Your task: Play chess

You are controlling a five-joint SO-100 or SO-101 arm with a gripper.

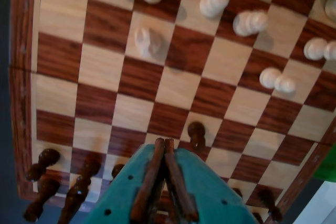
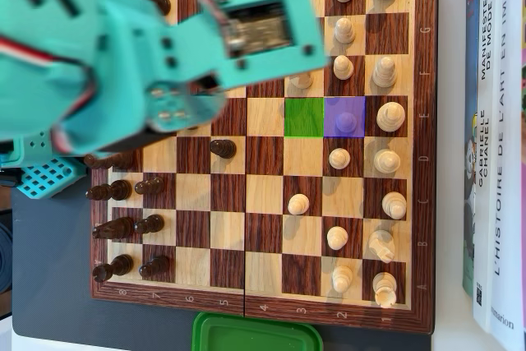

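Wooden chessboard (image 2: 263,203), open middle squares

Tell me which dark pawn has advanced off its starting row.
The lone dark pawn, standing by itself on a light square towards mid-board in the overhead view; the other visible dark pieces stay along the left edge.

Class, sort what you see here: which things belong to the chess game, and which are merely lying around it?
Game: chessboard, white pieces, dark pieces, green square, purple square, tool.
Lying about: books, green lid, dark mat.
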